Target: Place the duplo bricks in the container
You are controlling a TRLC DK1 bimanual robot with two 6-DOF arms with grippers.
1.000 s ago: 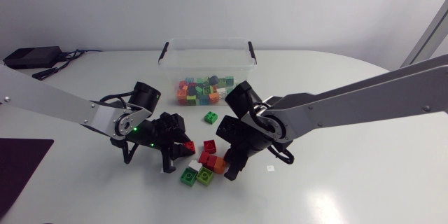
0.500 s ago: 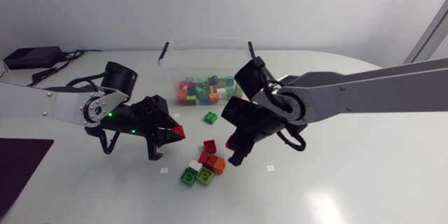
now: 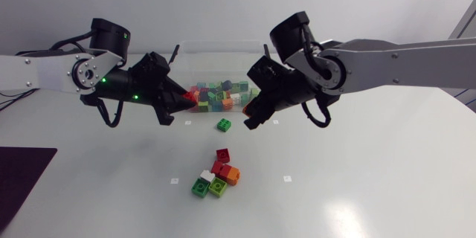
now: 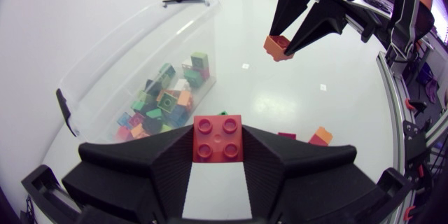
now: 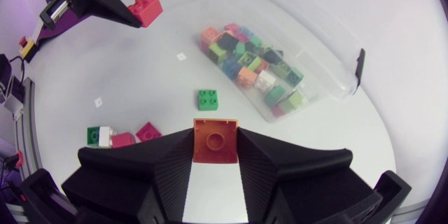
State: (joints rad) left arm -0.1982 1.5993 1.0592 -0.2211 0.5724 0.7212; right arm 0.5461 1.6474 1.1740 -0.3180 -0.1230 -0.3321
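The left jaws are clamped on a red brick (image 4: 218, 138), held by the left front corner of the container (image 3: 221, 47). The right jaws grip an orange brick (image 5: 215, 140) by its right front corner. The container lies between the two, slightly beyond both jaws, so neither arm looks nearer. Loose bricks (image 3: 216, 175) wait on the desk (image 3: 357, 178).

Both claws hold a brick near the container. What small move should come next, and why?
Probably shift each claw over the container before releasing. The left claw grips a red brick and the right claw an orange brick, yet the wrist views show the container ahead of and beside them, not beneath.
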